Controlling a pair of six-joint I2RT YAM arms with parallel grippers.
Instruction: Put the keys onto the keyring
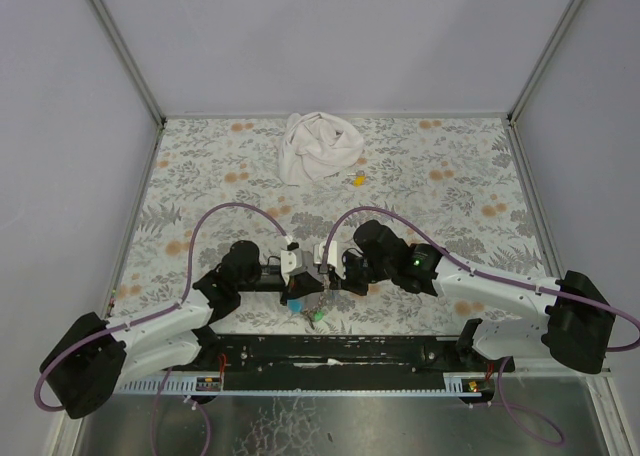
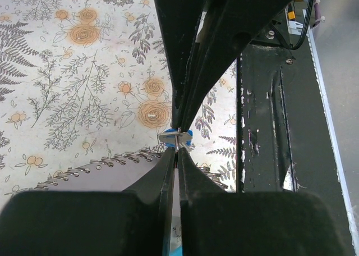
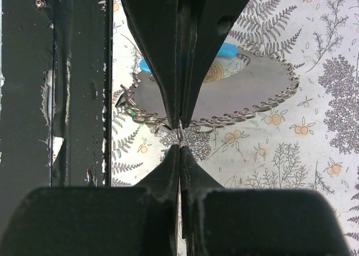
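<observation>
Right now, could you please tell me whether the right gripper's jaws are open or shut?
Shut. In the right wrist view, the right gripper has its jaws pressed together, pinching a key.

- A crumpled white cloth (image 1: 318,146) is seen at the table's far middle.
- A small yellow object (image 1: 358,179) lies just beside it.
- The table is covered with a floral sheet (image 1: 450,206).
- A black rail (image 1: 340,351) is fixed along the near edge.

The left arm (image 1: 160,331) and the right arm (image 1: 500,294) both reach in low, bent at the elbow, and meet in the middle. The left gripper (image 2: 176,146) is pinched tight on the keyring (image 2: 168,136). The right gripper (image 3: 179,133) is pinched tight on a key (image 3: 230,120).
</observation>
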